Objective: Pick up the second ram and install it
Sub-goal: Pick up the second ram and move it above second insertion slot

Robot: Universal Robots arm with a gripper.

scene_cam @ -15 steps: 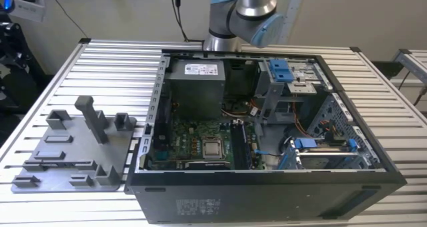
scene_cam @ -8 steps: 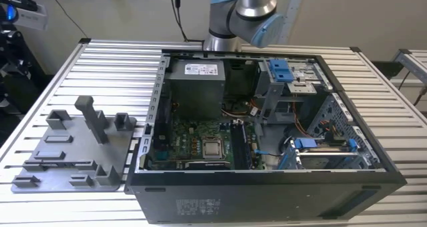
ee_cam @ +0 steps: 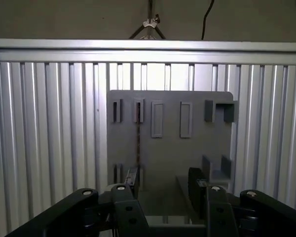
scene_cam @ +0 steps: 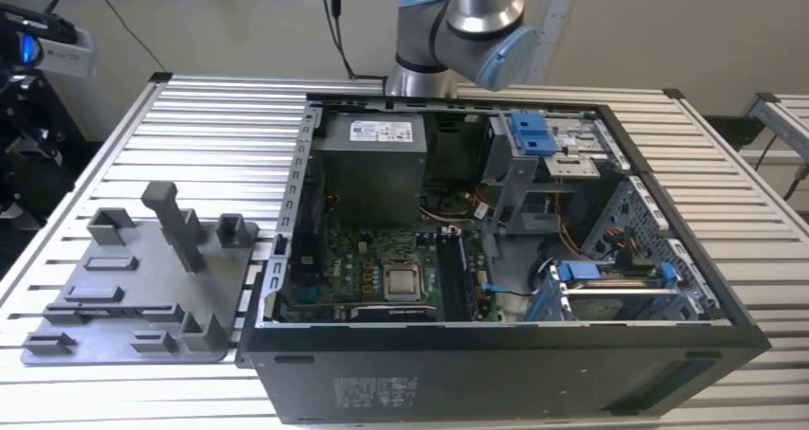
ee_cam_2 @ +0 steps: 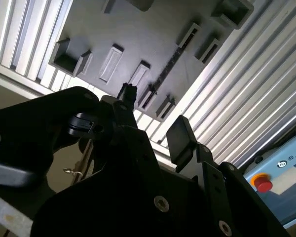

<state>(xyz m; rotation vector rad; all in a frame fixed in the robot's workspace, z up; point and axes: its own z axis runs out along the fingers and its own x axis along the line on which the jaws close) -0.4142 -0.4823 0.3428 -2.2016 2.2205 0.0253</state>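
Standing on edge, the ram stick (ee_cam: 138,138) sits in a pair of narrow slots on the grey plate (ee_cam: 172,148). It shows as a thin dark line running across the plate between those slots in both wrist views (ee_cam_2: 170,64). The gripper (ee_cam: 164,173) hangs above the plate with its jaws partly open and nothing between them. One of the fingers (ee_cam: 133,177) lines up almost over the stick, not astride it.

Watch that offset. My read is that coming straight down from this spot could land a pad on the stick's top edge, which would tip it in the slots or bend it. The stick is thin, so a grip taken off-centre could let it swing or slip. The open computer case (scene_cam: 506,259) sits just beside the plate, on the slatted table (scene_cam: 189,127).
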